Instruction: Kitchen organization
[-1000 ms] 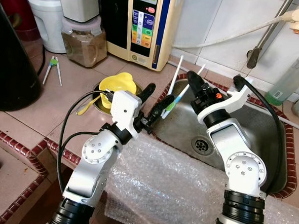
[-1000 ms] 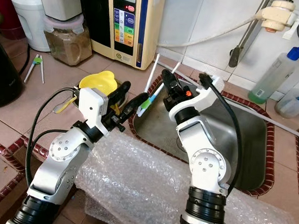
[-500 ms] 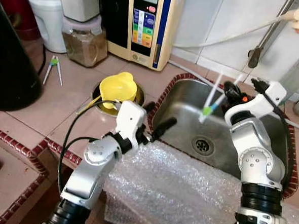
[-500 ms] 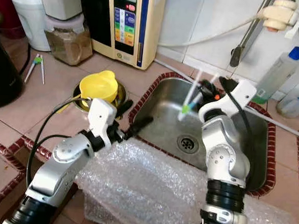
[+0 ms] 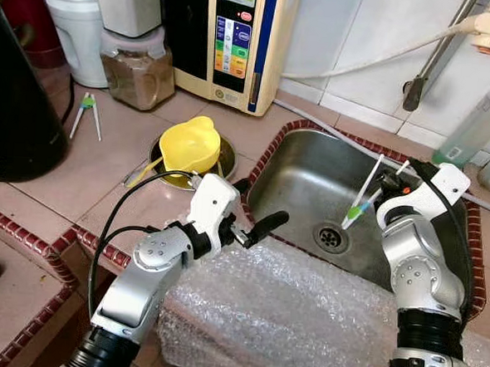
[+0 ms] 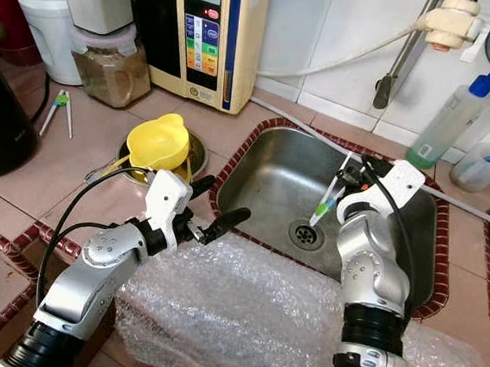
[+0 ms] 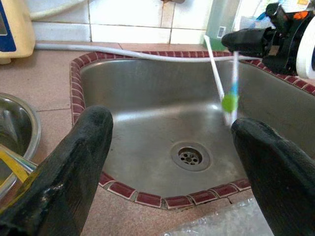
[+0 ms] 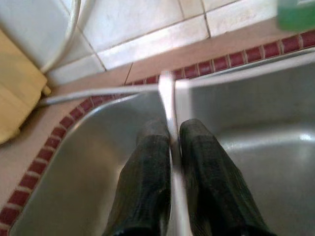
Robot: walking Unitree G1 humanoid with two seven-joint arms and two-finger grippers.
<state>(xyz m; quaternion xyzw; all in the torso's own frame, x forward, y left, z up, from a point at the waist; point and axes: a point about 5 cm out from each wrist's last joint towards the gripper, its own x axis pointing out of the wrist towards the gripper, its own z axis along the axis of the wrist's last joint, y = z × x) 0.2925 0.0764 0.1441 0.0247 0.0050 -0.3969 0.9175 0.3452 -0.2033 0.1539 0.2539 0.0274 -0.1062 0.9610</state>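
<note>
The right gripper (image 8: 170,147) hangs over the steel sink (image 5: 312,175), its jaws pressed narrow on one white stick of a pair of joined training chopsticks (the joint is green with some blue above it), which point down toward the drain (image 5: 331,237) without touching the basin. The left gripper (image 5: 256,211) is at the near left corner of the sink, over its red-tiled rim, with jaws wide apart and nothing between them. A sheet of bubble wrap (image 5: 287,319) lies on the bench in front of the sink. To the left a yellow funnel (image 5: 189,147) sits in a small steel bowl (image 5: 224,157). Behind stands a cream machine (image 5: 237,42) with coloured buttons and a green display; its writing is too small to read. A plastic bottle (image 6: 448,121) with blue cap stands by the wall.
</note>
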